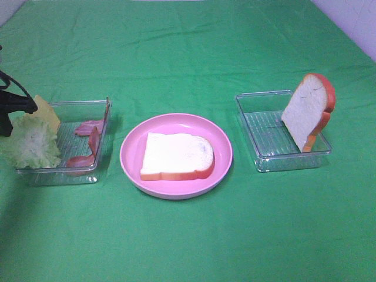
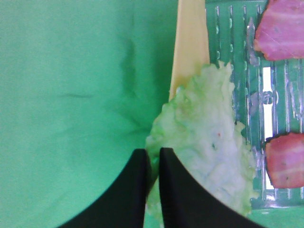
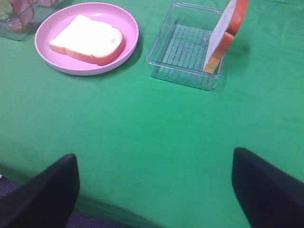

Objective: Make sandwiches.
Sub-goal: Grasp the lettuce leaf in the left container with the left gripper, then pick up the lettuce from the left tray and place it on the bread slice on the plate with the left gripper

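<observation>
A staged robot-lab set-up, not a kitchen: a table under plain green cloth (image 1: 188, 247), a white toy bread slice (image 1: 176, 155) on a round pink plate (image 1: 130, 154), a ribbed clear plastic tray (image 1: 264, 141), and a bare pale wall (image 1: 358, 17) far right.

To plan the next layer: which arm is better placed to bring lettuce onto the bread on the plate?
Probably left: the left gripper pinches the lettuce, while the right gripper hangs open, holding nothing.

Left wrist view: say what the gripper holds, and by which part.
The left gripper pinches the lettuce by its frilly edge, with the leaf caught between the nearly closed jaws. The right gripper is open and holds nothing.
</observation>
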Robot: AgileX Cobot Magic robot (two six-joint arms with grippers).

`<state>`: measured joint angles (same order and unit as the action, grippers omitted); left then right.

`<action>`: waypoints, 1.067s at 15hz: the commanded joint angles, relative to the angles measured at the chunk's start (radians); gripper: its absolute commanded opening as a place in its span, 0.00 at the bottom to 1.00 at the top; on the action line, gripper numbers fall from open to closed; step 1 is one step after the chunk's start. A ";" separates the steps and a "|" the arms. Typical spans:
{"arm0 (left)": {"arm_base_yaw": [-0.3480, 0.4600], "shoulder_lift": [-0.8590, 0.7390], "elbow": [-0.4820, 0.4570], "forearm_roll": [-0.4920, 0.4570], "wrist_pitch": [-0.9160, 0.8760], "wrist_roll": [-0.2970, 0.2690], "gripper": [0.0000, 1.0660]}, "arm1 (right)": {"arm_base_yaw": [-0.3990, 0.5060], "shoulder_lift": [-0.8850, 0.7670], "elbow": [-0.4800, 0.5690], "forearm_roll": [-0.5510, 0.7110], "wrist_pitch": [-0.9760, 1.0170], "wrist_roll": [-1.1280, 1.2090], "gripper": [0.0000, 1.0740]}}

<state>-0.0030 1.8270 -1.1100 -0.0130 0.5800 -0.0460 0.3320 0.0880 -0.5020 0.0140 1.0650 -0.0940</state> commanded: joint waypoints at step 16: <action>-0.003 -0.034 -0.075 -0.588 0.000 0.383 0.00 | 0.000 -0.012 0.000 -0.002 -0.009 -0.002 0.74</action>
<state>-0.0030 1.8060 -1.1800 -0.5620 0.5790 0.3060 0.3320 0.0880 -0.5020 0.0140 1.0650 -0.0940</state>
